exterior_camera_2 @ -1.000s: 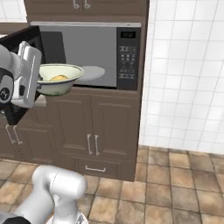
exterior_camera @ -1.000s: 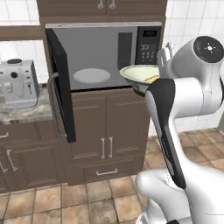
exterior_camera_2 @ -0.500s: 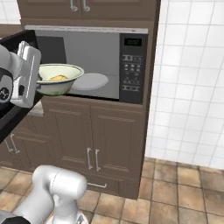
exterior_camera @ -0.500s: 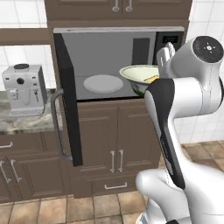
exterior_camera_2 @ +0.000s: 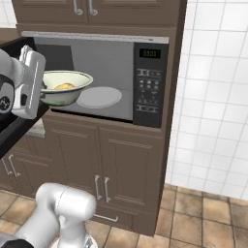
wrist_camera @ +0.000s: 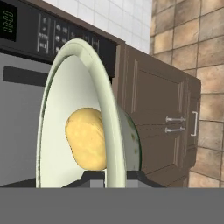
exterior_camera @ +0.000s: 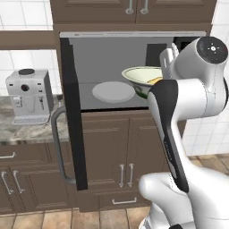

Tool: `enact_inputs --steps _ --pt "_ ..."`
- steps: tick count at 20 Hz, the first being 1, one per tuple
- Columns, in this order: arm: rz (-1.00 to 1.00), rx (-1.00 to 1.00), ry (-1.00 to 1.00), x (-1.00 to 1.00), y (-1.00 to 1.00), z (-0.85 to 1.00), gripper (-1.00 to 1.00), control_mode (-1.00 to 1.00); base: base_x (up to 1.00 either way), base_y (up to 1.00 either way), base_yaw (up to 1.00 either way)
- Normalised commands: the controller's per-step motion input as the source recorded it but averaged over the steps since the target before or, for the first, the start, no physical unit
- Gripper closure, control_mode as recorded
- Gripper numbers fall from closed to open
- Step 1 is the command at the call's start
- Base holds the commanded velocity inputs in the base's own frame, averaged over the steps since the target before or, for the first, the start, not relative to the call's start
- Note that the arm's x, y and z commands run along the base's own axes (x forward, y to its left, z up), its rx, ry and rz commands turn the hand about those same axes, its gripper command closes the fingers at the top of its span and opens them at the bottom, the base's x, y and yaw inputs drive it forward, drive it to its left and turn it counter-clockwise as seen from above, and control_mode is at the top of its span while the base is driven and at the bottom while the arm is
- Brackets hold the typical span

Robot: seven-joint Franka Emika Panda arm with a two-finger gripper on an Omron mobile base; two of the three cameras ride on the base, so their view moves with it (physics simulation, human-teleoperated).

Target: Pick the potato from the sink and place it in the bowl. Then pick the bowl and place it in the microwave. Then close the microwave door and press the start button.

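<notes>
A white robot arm carries the bowl (exterior_camera_2: 63, 87) at the mouth of the open microwave (exterior_camera_2: 97, 77), the potato (wrist_camera: 87, 139) lying loose inside; the gripper (wrist_camera: 106, 174) has its jaws pinched on the thin rim. Held at one edge only, the stiff, likely breakable bowl looks prone to tip, and the round potato could roll, so a level carry seems wise. Inside, a flat white plate (exterior_camera: 113, 91) waits on the grey floor. The microwave door (exterior_camera: 72, 125) stands wide, a coffee machine (exterior_camera: 27, 95) on the stone table beside, tiled walls around.
</notes>
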Motion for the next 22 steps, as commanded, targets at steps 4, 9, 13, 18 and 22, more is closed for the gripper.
enact_inputs --steps 4,9,13,18,22 --pt "0.00 0.00 0.00 0.00 0.00 0.00 1.00 1.00 0.14 0.00 0.00" --pt "0.00 0.00 0.00 0.00 0.00 0.00 1.00 1.00 0.19 0.00 -0.01" --pt "0.00 0.00 0.00 0.00 0.00 0.00 1.00 1.00 0.07 0.00 0.00" --pt "0.00 0.01 0.00 0.01 0.00 -0.03 1.00 -1.00 0.01 0.00 0.00" --pt "0.00 0.01 0.00 0.31 0.00 -0.30 1.00 -1.00 0.00 0.00 0.00"
